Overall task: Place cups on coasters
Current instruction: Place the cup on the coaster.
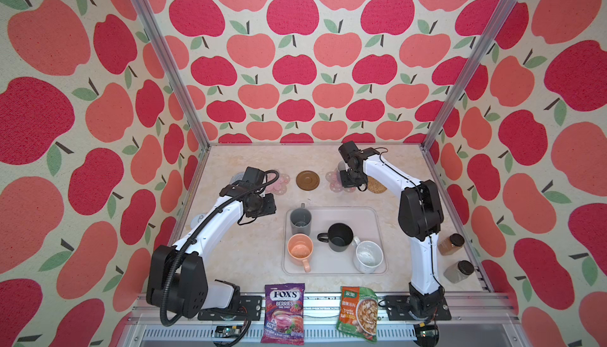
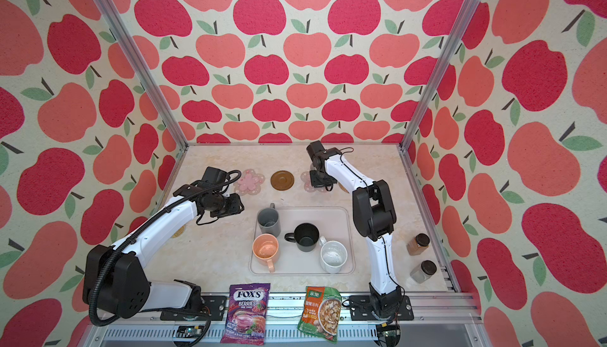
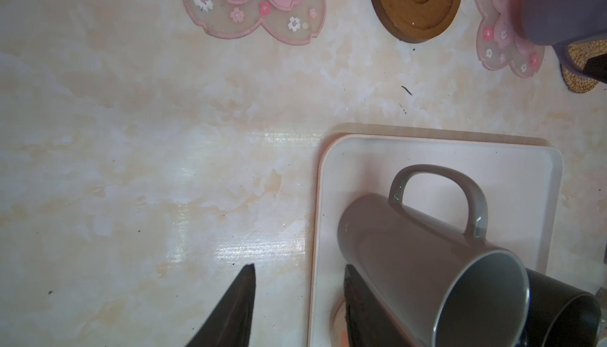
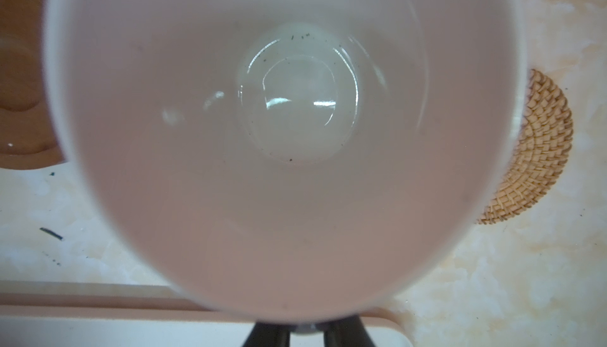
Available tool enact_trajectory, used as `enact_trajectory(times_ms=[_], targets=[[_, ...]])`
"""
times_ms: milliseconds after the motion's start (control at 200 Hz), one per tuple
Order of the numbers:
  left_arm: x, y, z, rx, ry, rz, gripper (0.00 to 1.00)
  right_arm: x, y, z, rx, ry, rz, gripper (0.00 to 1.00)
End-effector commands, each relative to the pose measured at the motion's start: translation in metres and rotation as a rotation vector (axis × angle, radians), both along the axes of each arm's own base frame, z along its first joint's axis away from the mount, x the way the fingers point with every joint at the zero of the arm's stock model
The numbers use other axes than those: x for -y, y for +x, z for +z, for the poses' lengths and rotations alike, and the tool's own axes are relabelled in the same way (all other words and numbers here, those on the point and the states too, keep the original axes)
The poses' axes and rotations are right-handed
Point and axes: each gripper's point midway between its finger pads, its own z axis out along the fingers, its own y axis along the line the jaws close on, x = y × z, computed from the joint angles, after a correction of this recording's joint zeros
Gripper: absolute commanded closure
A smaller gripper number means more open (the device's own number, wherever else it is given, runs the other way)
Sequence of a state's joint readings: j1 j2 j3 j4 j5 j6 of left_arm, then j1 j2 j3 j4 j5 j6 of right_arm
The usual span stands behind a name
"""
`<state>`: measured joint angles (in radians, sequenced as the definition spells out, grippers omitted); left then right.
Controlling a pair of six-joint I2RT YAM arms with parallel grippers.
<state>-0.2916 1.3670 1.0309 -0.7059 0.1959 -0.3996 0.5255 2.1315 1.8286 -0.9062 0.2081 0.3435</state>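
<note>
My right gripper (image 4: 307,330) is shut on the handle of the lavender cup (image 3: 565,7), whose white inside (image 4: 289,115) fills the right wrist view. The cup sits over the right pink flower coaster (image 3: 502,36); I cannot tell whether they touch. My left gripper (image 3: 299,270) is open and empty at the tray's left edge, beside the tall grey cup (image 1: 300,220). The peach (image 1: 299,250), black (image 1: 340,237) and speckled white (image 1: 368,256) cups stand on the tray (image 1: 371,217). The other pink flower (image 1: 279,184), brown disc (image 1: 307,180) and rattan (image 1: 377,184) coasters are bare. The left arm partly hides the blue-grey coaster (image 1: 237,177).
Two dark-lidded jars (image 1: 451,244) (image 1: 459,271) stand by the right wall. A purple candy bag (image 1: 284,312) and a green soup packet (image 1: 358,312) lie at the front edge. Apple-patterned walls close in the table on three sides.
</note>
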Motion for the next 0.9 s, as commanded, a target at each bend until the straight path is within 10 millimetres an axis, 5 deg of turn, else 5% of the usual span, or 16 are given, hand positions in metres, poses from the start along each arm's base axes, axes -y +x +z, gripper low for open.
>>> enact_trajectory(times_ms=[0, 895], targets=[[-0.003, -0.005, 0.002, 0.001, -0.008, 0.014, 0.53, -0.009, 0.011, 0.001, 0.045, 0.024, -0.023, 1.0], [-0.006, -0.013, -0.004, -0.026, -0.011, 0.023, 0.53, -0.016, 0.007, -0.01, 0.022, 0.058, -0.06, 1.0]])
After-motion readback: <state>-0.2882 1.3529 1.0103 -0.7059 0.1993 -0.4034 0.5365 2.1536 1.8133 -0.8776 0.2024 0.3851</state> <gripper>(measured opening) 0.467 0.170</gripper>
